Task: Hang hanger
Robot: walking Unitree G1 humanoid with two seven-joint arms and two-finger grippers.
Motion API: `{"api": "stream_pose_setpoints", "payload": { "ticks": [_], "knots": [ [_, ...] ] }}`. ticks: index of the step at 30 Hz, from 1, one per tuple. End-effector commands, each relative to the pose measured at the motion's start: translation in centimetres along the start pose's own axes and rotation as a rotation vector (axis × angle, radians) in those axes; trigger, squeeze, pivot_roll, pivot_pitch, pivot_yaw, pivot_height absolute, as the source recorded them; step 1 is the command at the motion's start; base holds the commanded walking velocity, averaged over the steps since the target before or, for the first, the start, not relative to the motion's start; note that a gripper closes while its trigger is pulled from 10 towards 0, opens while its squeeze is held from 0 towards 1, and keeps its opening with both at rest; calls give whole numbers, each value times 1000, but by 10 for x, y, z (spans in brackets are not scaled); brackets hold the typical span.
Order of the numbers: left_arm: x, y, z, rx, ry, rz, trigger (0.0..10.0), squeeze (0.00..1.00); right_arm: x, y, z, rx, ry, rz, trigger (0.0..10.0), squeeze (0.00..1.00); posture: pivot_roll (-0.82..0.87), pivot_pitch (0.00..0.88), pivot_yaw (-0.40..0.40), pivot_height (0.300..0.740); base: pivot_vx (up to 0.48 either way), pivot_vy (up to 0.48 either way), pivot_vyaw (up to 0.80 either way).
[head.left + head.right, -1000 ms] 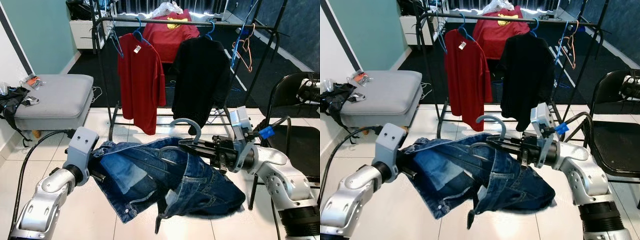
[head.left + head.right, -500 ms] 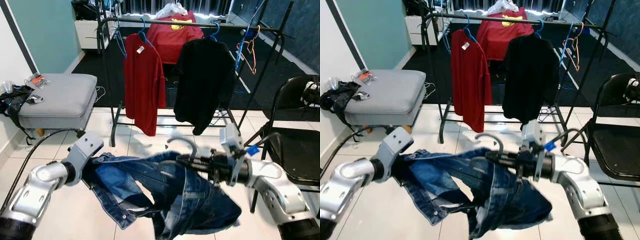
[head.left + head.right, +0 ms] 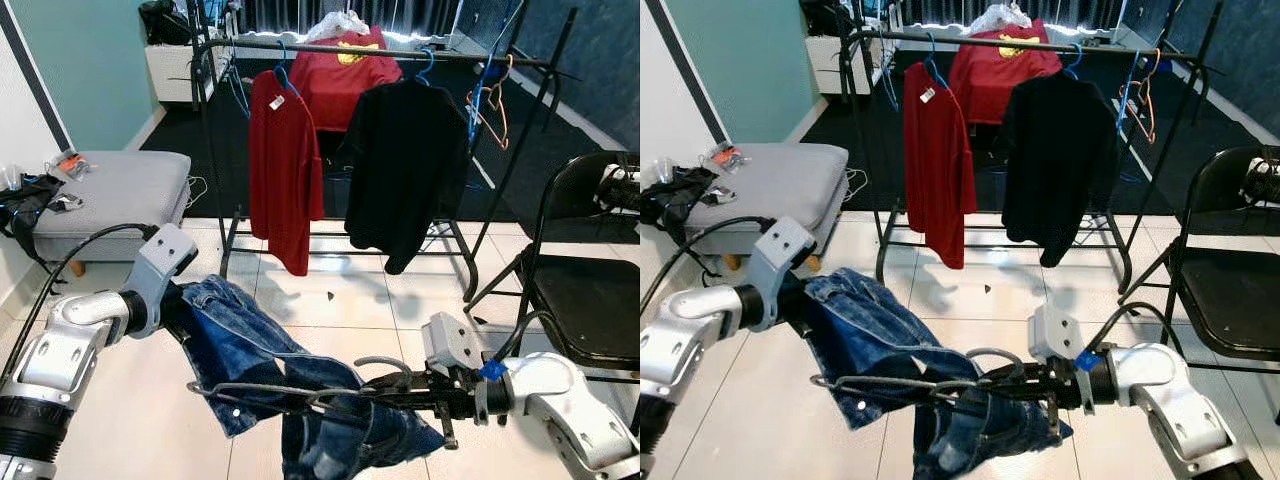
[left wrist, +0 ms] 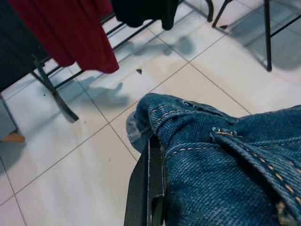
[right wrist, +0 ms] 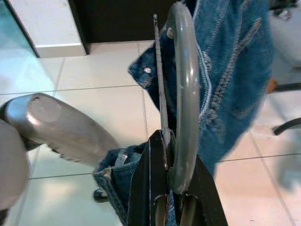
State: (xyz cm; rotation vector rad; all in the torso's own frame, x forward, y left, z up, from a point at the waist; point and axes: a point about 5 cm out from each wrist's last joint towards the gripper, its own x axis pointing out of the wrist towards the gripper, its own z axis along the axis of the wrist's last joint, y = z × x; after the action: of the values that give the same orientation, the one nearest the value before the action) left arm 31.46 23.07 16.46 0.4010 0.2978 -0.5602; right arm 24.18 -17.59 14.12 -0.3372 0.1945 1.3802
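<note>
The right gripper (image 5: 165,155) had its fingers (image 5: 151,188) pinched tight on the hanger (image 5: 183,89), right at the root of the grey hook, and the wire frame ran out from there, level and low over the floor. Draped on that frame were the jeans (image 3: 300,385), sagging heavily below the wire. Over on the other side, the left gripper (image 4: 149,188) had its fingers (image 4: 141,188) closed on a fold of denim at the waistband, holding that end up and spread.

Judging by the droop, the load was heavy and floppy, while the thin wire looked springy and likely to twist under it. The hook root seemed the sensible hold: stiff, close to the balance point, and it left the hook itself free for the rail. The denim looked rough, so slipping off seemed less of a worry than swinging.

Outward from there, the rack (image 3: 360,48) stood ahead, well apart from the hanger and much higher. On it hung a red shirt (image 3: 285,160) and a black shirt (image 3: 405,160), with a gap between them. A chair (image 3: 590,290) sat right of the rack, a grey ottoman (image 3: 110,190) left of it.
</note>
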Motion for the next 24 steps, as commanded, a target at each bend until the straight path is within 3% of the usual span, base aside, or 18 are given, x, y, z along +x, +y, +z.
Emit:
{"api": "stream_pose_setpoints", "payload": {
  "ticks": [1, 2, 4, 7, 8, 9, 11, 13, 18, 20, 21, 23, 24],
  "knots": [
    [-8, 15, 3, 24, 6, 50, 0, 0, -7, -8, 2, -19, -25, -97, 10000, 0, 37, 11, -3, 740, 0, 0, 0],
    [-8, 15, 3, 24, 6, 50, 0, 0, -7, -8, 2, -19, -25, -97, 10000, 0, 37, 11, -3, 740, 0, 0, 0],
    [-8, 15, -4, 0, 17, 59, 0, 0, -8, -17, 16, -33, -148, -201, 10000, 0, 39, 15, -5, 740, 0, 0, 0],
    [-7, 12, -9, -33, 19, 67, 0, 0, -8, -25, 27, -80, -226, -295, 10000, 0, 40, 16, -6, 740, 0, 0, 0],
    [-3, 5, -15, -79, 17, 51, 0, 0, -8, -31, 42, -103, -337, -375, 10000, 0, 42, 15, -4, 740, 0, 0, 0],
    [-3, 5, -15, -79, 17, 51, 0, 0, -8, -31, 42, -103, -337, -375, 10000, 0, 42, 15, -4, 740, 0, 0, 0],
    [9, -16, -26, -139, 48, 42, 0, 0, -9, -42, 71, -137, -570, -566, 10000, 0, 48, 12, -2, 740, 0, 0, 0],
    [18, -30, -33, -179, 85, 66, 0, 0, -12, -47, 87, -112, -741, -687, 10000, 0, 51, 8, -2, 740, 0, 0, 0],
    [27, -41, -35, -230, 89, 98, 0, 0, -11, -47, 95, -68, -857, -745, 10000, 0, 56, 10, -8, 740, 0, 0, 0],
    [27, -41, -35, -230, 89, 98, 0, 0, -11, -47, 95, -68, -857, -745, 10000, 0, 56, 10, -8, 740, 0, 0, 0],
    [35, -49, -28, -291, 51, 132, 0, 0, -6, -48, 98, -25, -907, -806, 10000, 0, 48, 11, -5, 740, 0, 0, 0],
    [35, -49, -28, -291, 51, 132, 0, 0, -6, -48, 98, -25, -907, -806, 10000, 0, 48, 11, -5, 740, 0, 0, 0],
    [38, -58, -18, -299, -5, 83, 0, 0, -11, -57, 98, -9, -922, -917, 10000, 0, 49, 10, -4, 740, 0, 0, 0]
  ]
}}
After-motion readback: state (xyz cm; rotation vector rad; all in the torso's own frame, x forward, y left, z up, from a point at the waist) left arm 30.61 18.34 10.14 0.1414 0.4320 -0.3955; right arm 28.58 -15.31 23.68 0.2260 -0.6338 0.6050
